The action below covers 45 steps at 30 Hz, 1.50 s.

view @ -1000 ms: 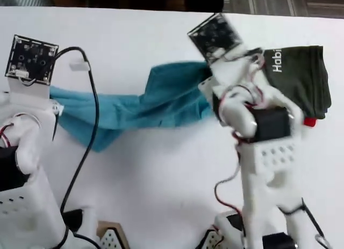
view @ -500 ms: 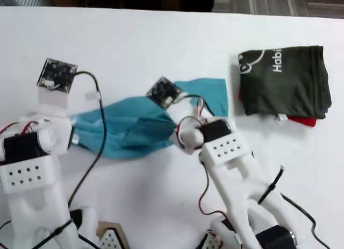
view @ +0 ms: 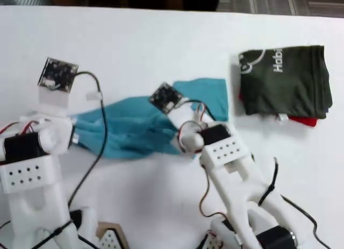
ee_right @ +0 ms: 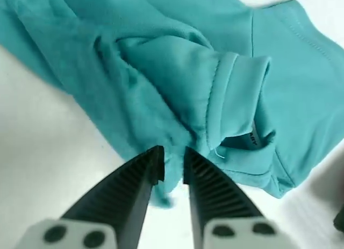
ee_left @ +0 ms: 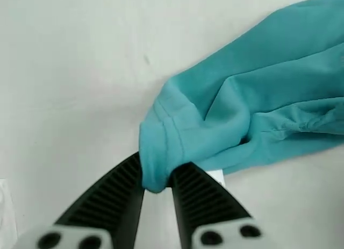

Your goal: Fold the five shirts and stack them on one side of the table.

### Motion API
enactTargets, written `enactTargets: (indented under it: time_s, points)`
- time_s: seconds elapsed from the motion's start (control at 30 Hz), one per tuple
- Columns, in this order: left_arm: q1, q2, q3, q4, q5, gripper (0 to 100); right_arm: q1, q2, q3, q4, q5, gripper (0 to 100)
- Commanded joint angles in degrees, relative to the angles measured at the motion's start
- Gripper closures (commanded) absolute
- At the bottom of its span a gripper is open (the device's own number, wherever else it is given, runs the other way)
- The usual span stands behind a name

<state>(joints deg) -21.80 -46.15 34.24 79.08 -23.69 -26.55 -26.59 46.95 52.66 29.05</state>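
A teal shirt lies bunched across the middle of the white table, between the two arms. My left gripper is shut on a rolled hem at the shirt's left end. At the shirt's right part, my right gripper pinches a fold of the teal cloth beside the collar, jaws nearly together. In the high view the left arm stands at the left and the right arm in the middle. A folded dark green shirt rests on a folded red shirt at the right.
The table is bare white behind the shirt and in front of it. Black cables trail from the arms' cameras. The arm bases stand at the table's near edge.
The right arm swung from beside the folded stack to the middle, dragging the shirt's right end along. The left arm moved inward. The shirt went from stretched out to bunched.
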Motion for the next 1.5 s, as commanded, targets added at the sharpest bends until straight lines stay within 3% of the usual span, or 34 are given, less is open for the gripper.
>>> enactTargets:
  time_s: [0.0,0.23,0.43,0.73,1.17,1.37,1.47]
  points:
    - [0.0,-0.7,-0.5,-1.1,-0.3,97,0.6,-0.3,-1.3,0.0,0.4,97.7]
    - [0.0,-0.7,-0.7,-1.1,-0.4,97,0.3,0.0,0.2,4.7,0.2,96.5]
    - [0.0,-0.7,-0.7,-1.2,-0.4,97,-2.2,-0.3,1.2,13.2,0.6,81.2]
    - [0.0,-0.7,-0.5,-3.3,-0.4,97,-10.3,0.2,4.4,13.9,1.6,81.8]
    - [0.1,-0.7,-0.7,-3.0,-0.4,97,-8.3,0.8,14.1,2.1,2.6,81.8]
    - [0.0,-0.7,-0.7,-2.7,-0.4,97,-8.0,9.4,11.2,-0.4,2.2,82.3]
    - [0.0,-0.7,-0.7,-2.7,-0.4,97,-8.0,11.8,9.1,-0.1,2.2,91.1]
